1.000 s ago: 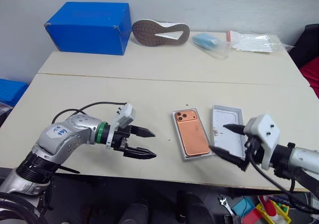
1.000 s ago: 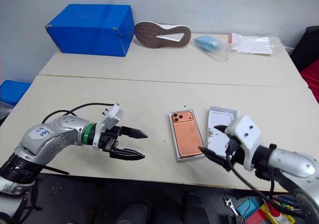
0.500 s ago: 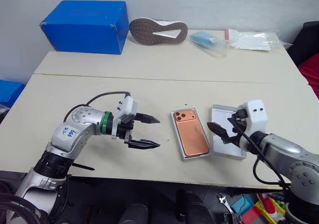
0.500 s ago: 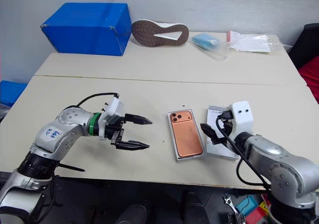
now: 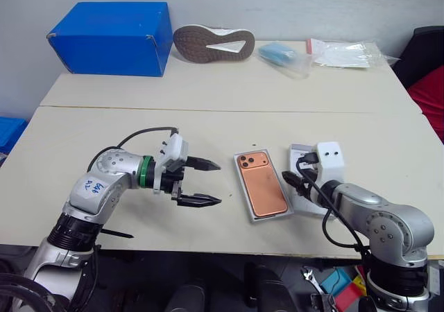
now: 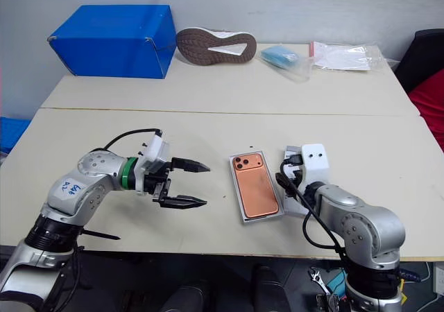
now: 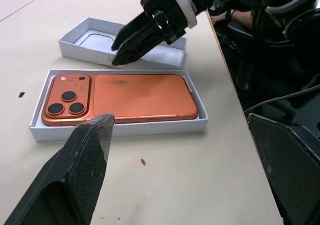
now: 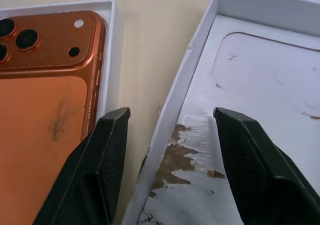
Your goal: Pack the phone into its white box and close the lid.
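Observation:
The orange phone (image 5: 262, 186) lies camera side up inside the white box (image 7: 120, 130), near the table's front edge. Just right of it the lid (image 8: 260, 100) lies open side up, with brown torn patches on its floor. My right gripper (image 5: 295, 181) is down at the lid's wall nearest the box. One finger (image 8: 95, 175) is outside that wall and the other (image 8: 255, 175) inside, both apart from it, so the gripper is open. My left gripper (image 5: 220, 183) hovers open, left of the box and pointing at it, holding nothing.
At the back of the table stand a big blue box (image 5: 111, 28), a shoe (image 5: 208, 43) lying sole up, a bag with something blue (image 5: 281, 54) and a clear plastic bag (image 5: 343, 52). The table's front edge (image 5: 229, 246) runs just below the box.
My right gripper has moved forward and down onto the lid's wall, rolling over, and its fingers have come closer together. The left gripper has moved a little toward the back of the table and to the right. The camera has shifted a little.

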